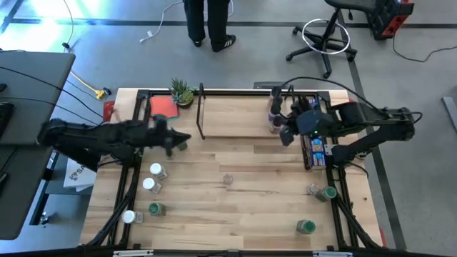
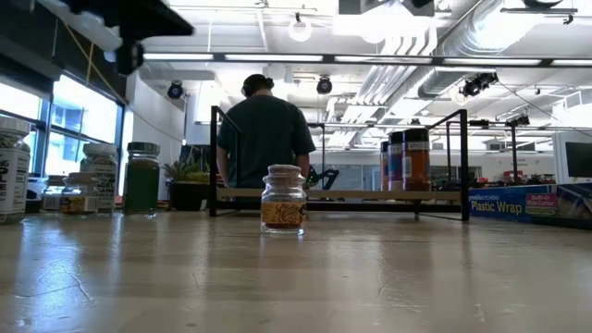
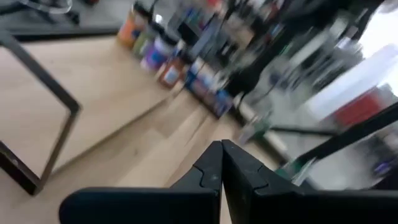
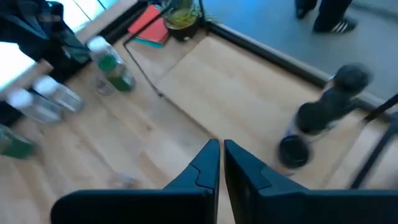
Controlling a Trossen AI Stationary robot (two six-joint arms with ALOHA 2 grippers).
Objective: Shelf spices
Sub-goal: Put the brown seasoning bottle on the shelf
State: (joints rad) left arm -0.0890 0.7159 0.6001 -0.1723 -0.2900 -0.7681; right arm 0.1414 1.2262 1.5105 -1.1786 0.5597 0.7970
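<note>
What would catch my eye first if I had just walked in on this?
Probably the two dark arms reaching in over the wooden table, left gripper and right gripper both shut and empty. Then the shelf at the back, a few jars at its right end, and the small spice jars scattered around, one clear jar alone mid-table.

Left arm extended from the table's left edge toward centre, left gripper (image 1: 184,138) with fingers pressed together and empty, right arm folded at the elbow reaching in from the right edge, right gripper (image 1: 285,135) fingers closed, nothing held, both raised above the tabletop
</note>
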